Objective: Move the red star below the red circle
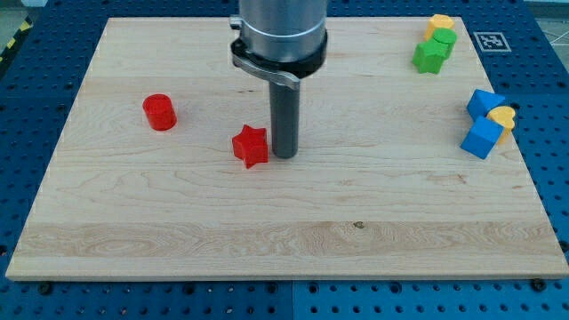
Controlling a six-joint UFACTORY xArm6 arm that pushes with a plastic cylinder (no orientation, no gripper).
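The red star (251, 146) lies on the wooden board (267, 222), a little left of the middle. The red circle (160, 112) stands to the view's left of it and slightly higher. My tip (284, 155) is right next to the star's right side, touching or nearly touching it. The dark rod rises from there to the arm's grey body at the view's top.
At the view's top right a yellow block (439, 23) sits by a green round block (444, 38) and a green star-like block (429, 57). At the right edge are two blue blocks (484, 104) (481, 138) with a yellow heart (503, 118) between them.
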